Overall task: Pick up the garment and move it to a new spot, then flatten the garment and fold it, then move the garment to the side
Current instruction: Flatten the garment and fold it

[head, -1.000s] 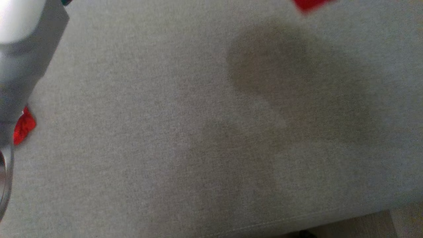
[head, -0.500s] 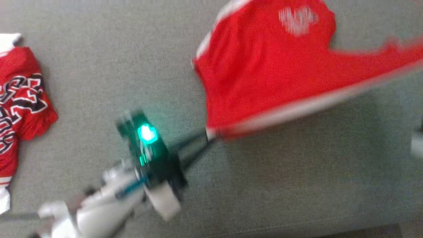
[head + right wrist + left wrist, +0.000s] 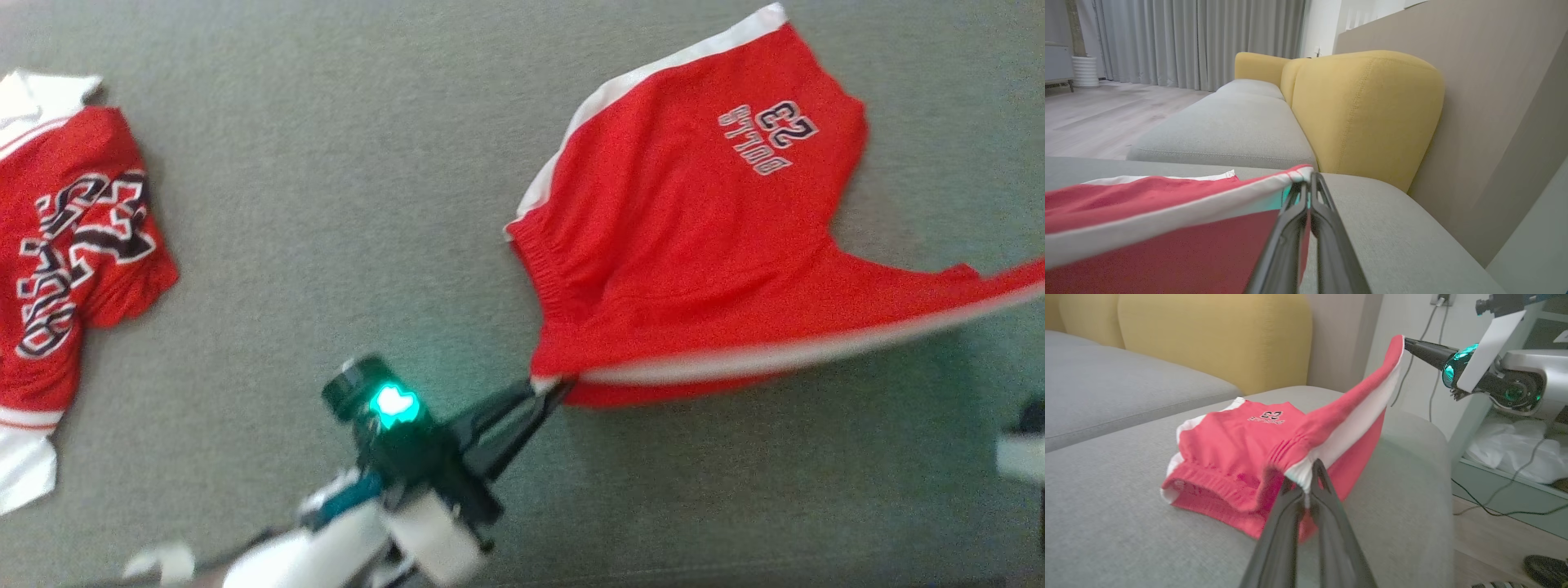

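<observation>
Garment: red basketball shorts, white side stripes, a "23" printed on one leg.
Where it is: mostly lying on the grey sofa seat. One striped edge is lifted off it and pulled into a line between the two grippers.
Left gripper: pinched tight on the stripe's end beside the gathered waistband, low over the cushion.
Right gripper: clamped on the far end of the same stripe and held higher, so the edge slopes up toward it.
How it will handle: I'd say it is very light, thin and floppy. The cloth sags below the taut edge and bunches at the elastic. It has no stiffness of its own, so it will go only where the corners go. It looks slick enough to slide on the seat rather than snag.
Where to hold: at corners and the thicker waistband or hem. A pinch in mid-panel would just tent the cloth.
Surface: woven grey upholstery, soft and slightly domed, with plenty of bare space. A red jersey lies well apart on the robot's left.
Room: yellow back cushions behind the seat, grey curtains, pale wood floor, and cables trailing down the wall.
</observation>
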You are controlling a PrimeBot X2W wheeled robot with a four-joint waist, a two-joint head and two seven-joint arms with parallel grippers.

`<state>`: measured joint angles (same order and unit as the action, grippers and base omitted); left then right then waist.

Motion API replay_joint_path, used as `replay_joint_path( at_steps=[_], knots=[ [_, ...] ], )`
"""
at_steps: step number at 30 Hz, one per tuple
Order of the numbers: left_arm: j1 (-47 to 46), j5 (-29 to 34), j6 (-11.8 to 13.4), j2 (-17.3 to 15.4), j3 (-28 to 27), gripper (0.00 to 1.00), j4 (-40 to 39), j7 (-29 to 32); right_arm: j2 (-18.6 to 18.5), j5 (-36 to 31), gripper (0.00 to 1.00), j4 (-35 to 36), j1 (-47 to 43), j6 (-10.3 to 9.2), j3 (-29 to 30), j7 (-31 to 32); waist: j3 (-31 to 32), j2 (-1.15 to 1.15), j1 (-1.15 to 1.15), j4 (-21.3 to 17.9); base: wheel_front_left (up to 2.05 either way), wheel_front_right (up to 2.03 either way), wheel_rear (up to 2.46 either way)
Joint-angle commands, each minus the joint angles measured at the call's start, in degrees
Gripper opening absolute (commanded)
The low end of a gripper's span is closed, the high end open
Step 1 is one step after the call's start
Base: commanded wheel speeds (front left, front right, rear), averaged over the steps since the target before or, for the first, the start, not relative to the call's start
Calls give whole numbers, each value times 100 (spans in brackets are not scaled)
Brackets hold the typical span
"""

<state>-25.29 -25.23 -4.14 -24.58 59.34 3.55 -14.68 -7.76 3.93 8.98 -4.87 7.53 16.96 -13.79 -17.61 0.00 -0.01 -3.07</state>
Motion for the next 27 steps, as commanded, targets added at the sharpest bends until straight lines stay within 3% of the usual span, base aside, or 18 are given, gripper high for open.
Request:
replay_joint_path(
  at_steps=[1,12,21,22,23,24,25,26,27],
  knots=[
    [-448,-110,-50,17,-297,0,-56,42,-218,-84,0,11,507,-4,-133,83,-145,0,1,157,0,0,0],
    [-2058,-1412,-327,521,-363,0,1190,983,-912,-136,0,-2240,3155,-4,-888,398,-795,0,1,669,0,0,0],
    [-2898,-2349,-334,496,207,0,1624,1226,-898,-265,0,-3917,4607,-4,-1400,134,-1084,0,1,725,0,0,0],
    [-2936,-2412,-334,480,255,0,1661,1201,-866,-257,9,-4062,4720,-4,-1415,92,-1099,0,1,723,0,0,0],
    [-2963,-2461,-334,464,293,0,1701,1160,-843,-264,84,-4201,4815,-4,-1418,55,-1107,0,1,725,0,0,0],
    [-2976,-2502,-334,459,327,20,1742,1111,-843,-260,100,-4342,4910,-4,-1434,15,-1109,0,1,732,0,0,0],
    [-2977,-2528,-334,454,371,38,1783,1061,-846,-245,100,-4466,4982,-4,-1442,-23,-1096,0,1,745,0,0,0],
    [-2956,-2564,-334,454,378,96,1844,1002,-845,-234,100,-4560,5026,-4,-1453,-52,-1071,0,1,757,0,0,0],
    [-2929,-2575,-334,457,372,100,1901,915,-847,-200,100,-4626,5040,-4,-1474,-74,-1037,0,1,771,0,0,0]
  ],
)
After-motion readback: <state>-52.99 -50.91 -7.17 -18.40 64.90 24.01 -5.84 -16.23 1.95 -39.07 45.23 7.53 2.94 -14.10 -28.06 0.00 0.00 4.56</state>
